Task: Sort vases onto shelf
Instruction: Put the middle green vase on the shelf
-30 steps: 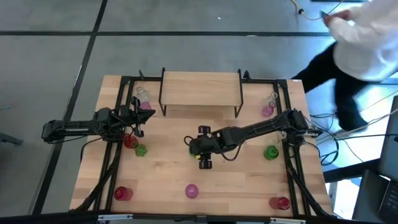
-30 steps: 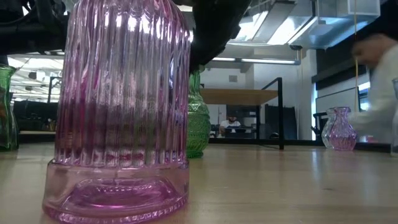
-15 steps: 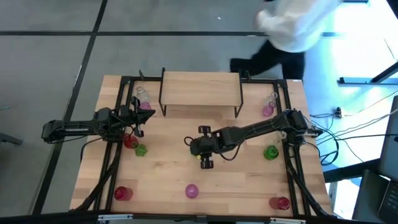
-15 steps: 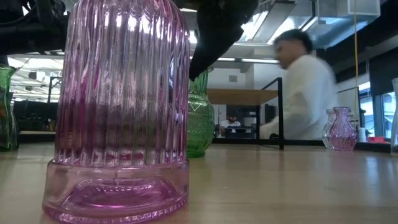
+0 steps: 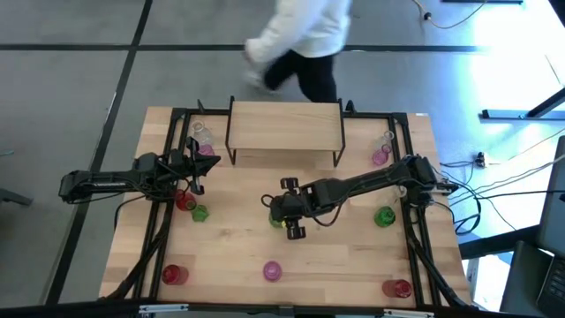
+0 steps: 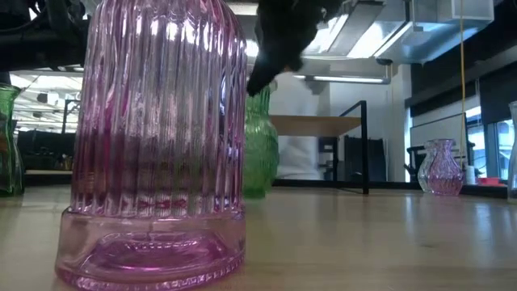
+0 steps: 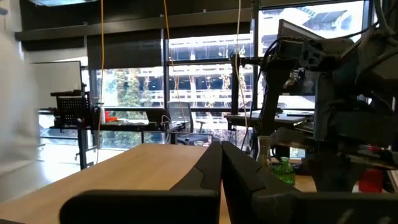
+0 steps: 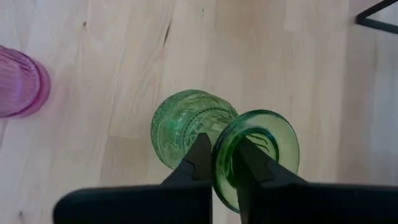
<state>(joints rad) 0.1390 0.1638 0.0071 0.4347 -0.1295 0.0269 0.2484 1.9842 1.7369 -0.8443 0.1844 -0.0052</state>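
Two arms are over the counter (image 5: 353, 265) as we see it from above. The right end effector (image 5: 284, 218) sits near the counter's middle, in front of the shelf (image 5: 285, 124). In the right wrist view its fingers (image 8: 200, 155) are closed to a narrow gap on the flared rim of a green vase (image 8: 217, 140): one finger is outside the lip, the other inside the mouth. From the low view that vase (image 6: 260, 149) has its base at or just above the counter; we cannot tell which.

The left end effector (image 5: 196, 168) is at the counter's left side, near a pink vase (image 5: 208, 149) and a clear vase (image 5: 201, 133). The left wrist view shows its fingers (image 7: 211, 171) pressed together, holding nothing.

We note the other vases standing on the counter:
- A red vase (image 5: 184, 201) and a small green vase (image 5: 199, 213), side by side just in front of the left end effector.
- A red vase at the near left corner (image 5: 173, 275).
- A pink ribbed vase (image 5: 272, 270) at the near edge's middle.
- A red vase at the near right (image 5: 399, 288).
- A green vase at the right (image 5: 384, 216).
- A pink vase with a clear one beside the shelf's right end (image 5: 380, 156).

The shelf carries no vase. A person in a white top (image 5: 305, 31) is on the floor beyond the far edge.
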